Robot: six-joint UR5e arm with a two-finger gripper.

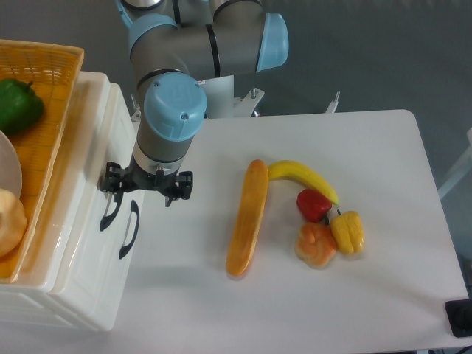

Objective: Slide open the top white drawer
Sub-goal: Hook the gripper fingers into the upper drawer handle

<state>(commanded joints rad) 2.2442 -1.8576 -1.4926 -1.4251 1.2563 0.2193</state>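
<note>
Gripper (122, 193), fingers open, sits over the handle (110, 210) of the top white drawer (88, 184) at left; risk: snagging the lower drawer's handle (130, 230) just beside it.

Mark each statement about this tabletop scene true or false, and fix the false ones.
1. The claw is positioned over the black handles of the white plastic drawer cabinet. True.
2. The green bell pepper lies on the table. False: it sits in the orange wicker basket.
3. The long baguette-shaped bread loaf lies left of the yellow banana. True.
4. The red pepper is inside the basket. False: it lies on the white table.
</note>
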